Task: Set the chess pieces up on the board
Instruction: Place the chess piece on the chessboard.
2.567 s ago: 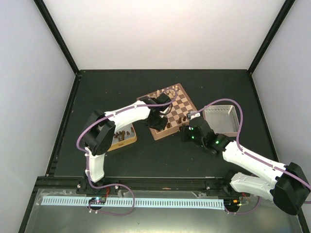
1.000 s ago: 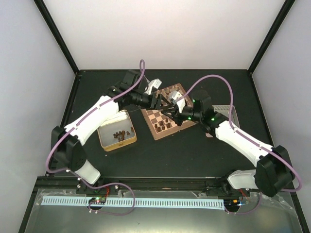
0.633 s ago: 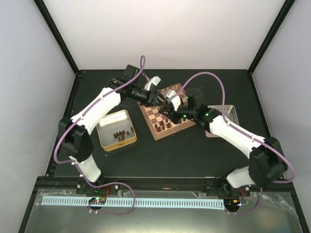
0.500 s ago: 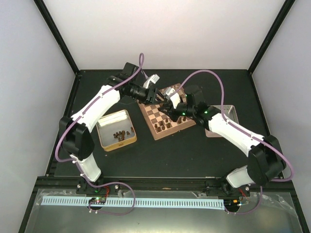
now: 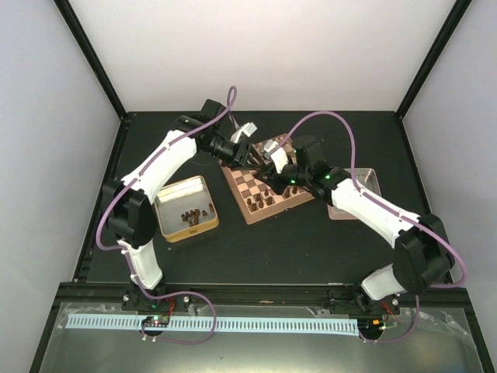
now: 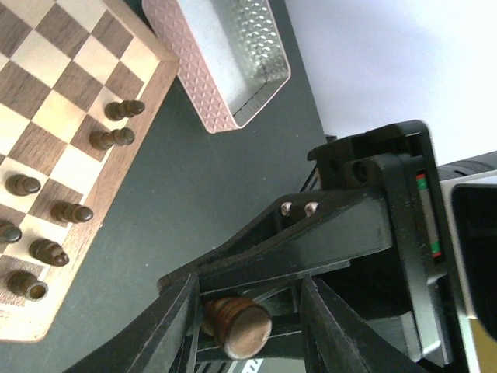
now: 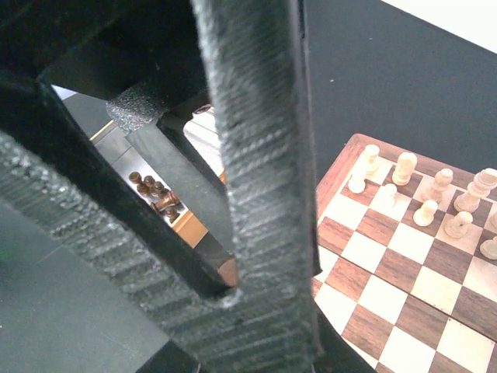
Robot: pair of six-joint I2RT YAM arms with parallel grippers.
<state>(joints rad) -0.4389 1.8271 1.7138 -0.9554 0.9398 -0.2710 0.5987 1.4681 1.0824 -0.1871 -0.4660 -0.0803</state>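
Clamped crosswise in the right fingers (image 7: pixel 256 194), pressed together above and below it in the left wrist view: one dark chessman (image 6: pixel 237 328), round base toward the lens. Flanked by the left fingers (image 6: pixel 175 326), standing apart, touching or nearly so on one side, a gap showing on the other; not gripped there yet, by the look of it. Held in the air near the edge of the board (image 6: pixel 78 78), not on any square.

Likely very light, hard and stiff; turned, polished wood, so probably slippery and apt to pivot or pop out. Best taken low on the body just above the wide base, fingers square to it, with gentle force.

Beyond: a row of dark chessmen (image 6: pixel 70 211) ranged along the board's edge, pale chessmen (image 7: pixel 404 167) at another side, more dark ones in a tan tin (image 5: pixel 178 189), an embossed pinkish tin (image 6: pixel 198 85) on the matt black bench (image 6: pixel 194 202).
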